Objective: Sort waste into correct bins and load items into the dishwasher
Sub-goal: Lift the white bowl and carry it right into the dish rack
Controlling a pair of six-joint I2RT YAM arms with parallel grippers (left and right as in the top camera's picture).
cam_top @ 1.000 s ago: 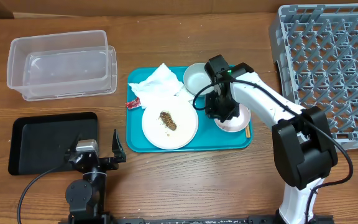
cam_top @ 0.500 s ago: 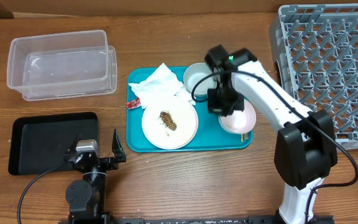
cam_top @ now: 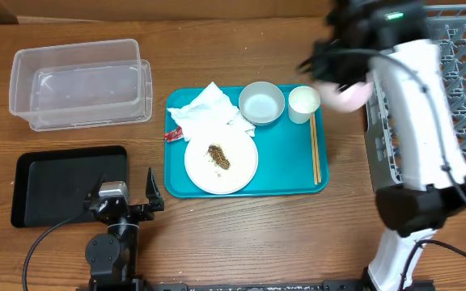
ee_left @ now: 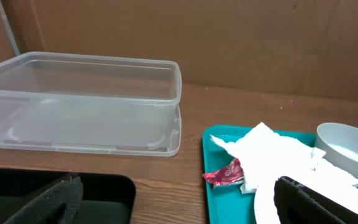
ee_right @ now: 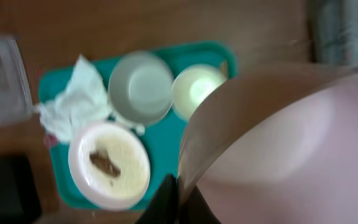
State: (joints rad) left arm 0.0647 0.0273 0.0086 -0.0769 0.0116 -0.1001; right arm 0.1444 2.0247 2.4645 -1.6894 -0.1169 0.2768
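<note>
My right gripper (cam_top: 336, 74) is shut on the rim of a round pale pink dish (cam_top: 351, 97) and holds it high in the air, beside the left edge of the grey dish rack (cam_top: 451, 97). In the right wrist view the dish (ee_right: 284, 143) fills the right half of the frame, with my fingers (ee_right: 180, 198) pinching its edge. On the teal tray (cam_top: 281, 174) lie a plate with the brown scrap (cam_top: 221, 159), a bowl (cam_top: 261, 103), a small cup (cam_top: 303, 101), chopsticks (cam_top: 315, 149), napkins (cam_top: 205, 109) and a red wrapper (cam_top: 173, 134). My left gripper (cam_top: 128, 202) is open and empty.
The clear tub (cam_top: 79, 83) stands at the back left and the black tray (cam_top: 67, 182) lies in front of it. The left wrist view shows the tub (ee_left: 79, 99), the wrapper (ee_left: 225, 174) and the napkins (ee_left: 272, 152).
My right gripper has lifted the pale pink dish off the teal tray and carried it up and right towards the rack. The cup and chopsticks now show. The left arm has not moved.
</note>
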